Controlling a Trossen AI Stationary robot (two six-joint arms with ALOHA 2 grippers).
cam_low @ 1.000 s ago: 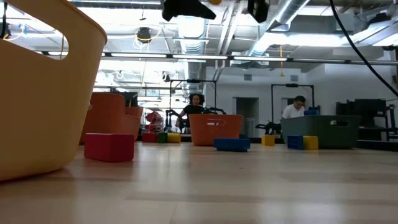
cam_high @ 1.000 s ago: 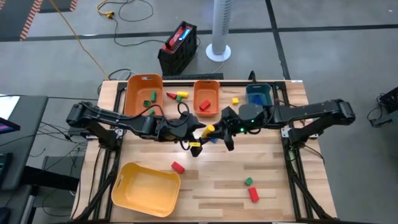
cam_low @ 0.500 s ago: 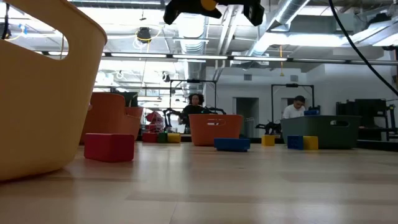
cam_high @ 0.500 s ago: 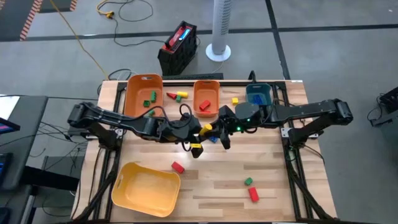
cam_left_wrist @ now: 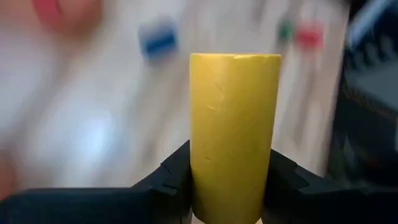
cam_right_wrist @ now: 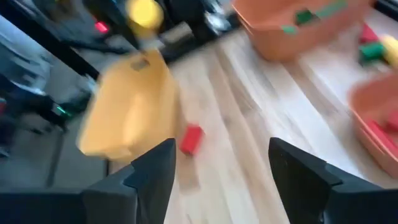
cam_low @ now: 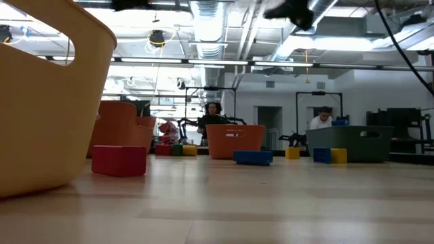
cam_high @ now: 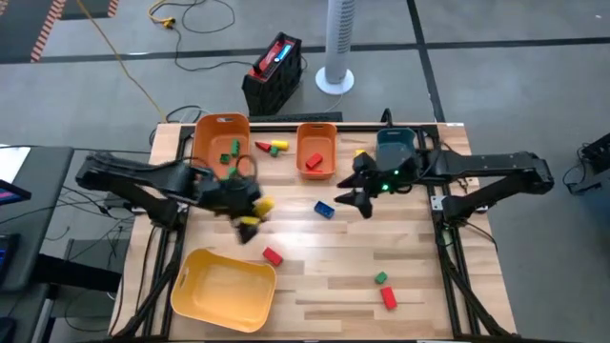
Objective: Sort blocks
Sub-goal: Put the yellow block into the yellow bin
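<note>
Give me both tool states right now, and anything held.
Left tool: shut on the yellow block, over the table between the orange and yellow bins.
Right tool: open, holding nothing, near the teal bin.

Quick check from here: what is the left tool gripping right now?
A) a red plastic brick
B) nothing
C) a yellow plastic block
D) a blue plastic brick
C: the left wrist view shows the left tool clamped on both sides of an upright yellow plastic block.
</note>
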